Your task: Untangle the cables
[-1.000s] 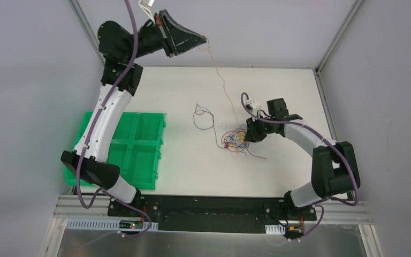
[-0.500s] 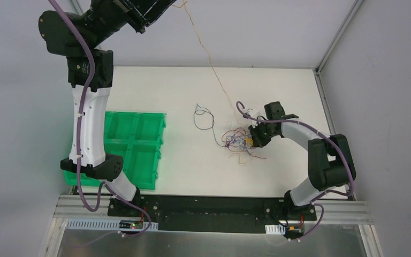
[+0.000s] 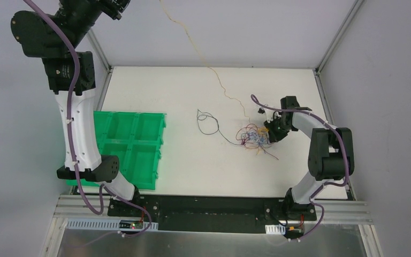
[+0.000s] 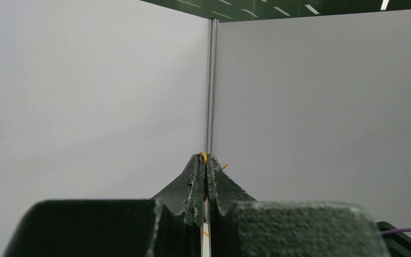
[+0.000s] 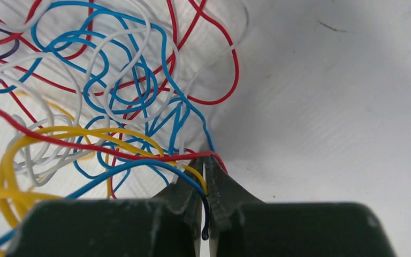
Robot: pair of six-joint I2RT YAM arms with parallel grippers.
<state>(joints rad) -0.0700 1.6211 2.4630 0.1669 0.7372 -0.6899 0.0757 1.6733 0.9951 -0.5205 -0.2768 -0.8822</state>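
- While the cables (image 3: pixel 254 138) lie in one knotted heap on the table (image 3: pixel 155 85), the right gripper (image 5: pixel 207 168) sits at the heap's right edge. Its jaws are nearly closed, pinching blue and yellow strands at the tips.
- One yellow cable (image 3: pixel 218 81) leaves the heap on the side away from the right gripper and climbs up-left to the left gripper (image 4: pixel 205 160).
- Left gripper is raised high and clenched on that cable's end. A yellow stub shows at its tips.
- Key relation: the yellow cable's long axis is the line between the two grippers, with the heap at the right gripper's end. It looks wavy, not fully taut.
- Right gripper is at the heap; left is well apart.
- Likely next: left draws further along that line while right pins the heap. Risk: the whole heap drags.
- A dark cable (image 3: pixel 198 116) loops out from the heap, between the right gripper and a green bin (image 3: pixel 134 144).
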